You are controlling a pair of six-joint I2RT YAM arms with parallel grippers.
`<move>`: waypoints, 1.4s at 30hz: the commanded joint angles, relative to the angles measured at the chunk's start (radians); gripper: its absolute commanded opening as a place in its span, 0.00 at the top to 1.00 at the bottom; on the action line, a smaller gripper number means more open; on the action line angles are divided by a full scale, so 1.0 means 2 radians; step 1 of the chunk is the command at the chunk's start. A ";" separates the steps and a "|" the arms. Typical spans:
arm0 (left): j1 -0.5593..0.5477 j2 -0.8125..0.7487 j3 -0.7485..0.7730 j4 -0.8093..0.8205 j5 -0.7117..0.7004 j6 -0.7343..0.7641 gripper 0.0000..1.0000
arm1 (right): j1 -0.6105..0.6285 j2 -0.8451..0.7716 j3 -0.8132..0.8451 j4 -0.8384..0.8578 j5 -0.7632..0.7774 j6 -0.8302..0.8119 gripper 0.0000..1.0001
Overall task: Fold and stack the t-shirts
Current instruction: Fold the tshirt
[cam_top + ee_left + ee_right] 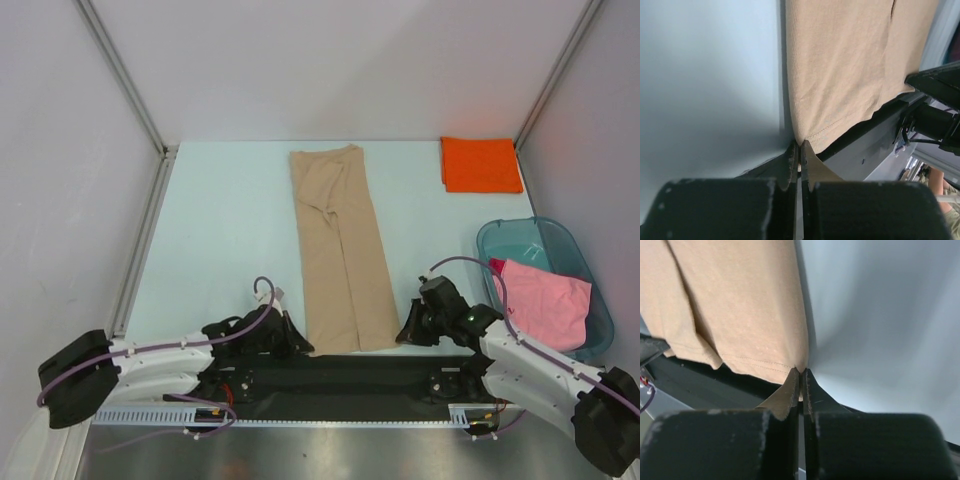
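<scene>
Tan t-shirt (340,250) lies centre, near corners pinched by left gripper (299,346) and right gripper (404,335); orange t-shirt (481,165) at 1 o'clock, pink t-shirt (545,300) in tub (520,232) at 4.

Tan t-shirt (340,250): matt, finely ribbed cloth; orange t-shirt (481,165), pink t-shirt (545,302) matt cloth too. Tabletop (230,230) smooth, matt. Tub (515,224) translucent plastic. My left tool (799,146), right tool (801,372): matt black.

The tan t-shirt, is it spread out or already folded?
Partly folded: the tan t-shirt lies as a narrow strip, sides turned in to a middle line, no sleeves sticking out. It is not folded across its length.
</scene>
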 commanded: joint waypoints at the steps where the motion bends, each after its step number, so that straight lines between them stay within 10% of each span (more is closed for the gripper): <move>1: -0.004 -0.030 -0.002 -0.073 -0.020 0.006 1.00 | 0.018 -0.021 -0.002 -0.008 -0.015 0.008 1.00; 18: -0.003 -0.189 0.015 -0.203 -0.055 0.012 1.00 | 0.121 -0.031 0.040 -0.005 0.027 0.078 1.00; 32: 0.262 0.030 0.179 -0.084 0.051 0.189 1.00 | -0.096 0.214 0.227 0.057 -0.080 -0.110 1.00; 42: 0.335 0.246 0.362 -0.058 0.104 0.248 1.00 | -0.157 0.418 0.421 0.065 -0.109 -0.157 1.00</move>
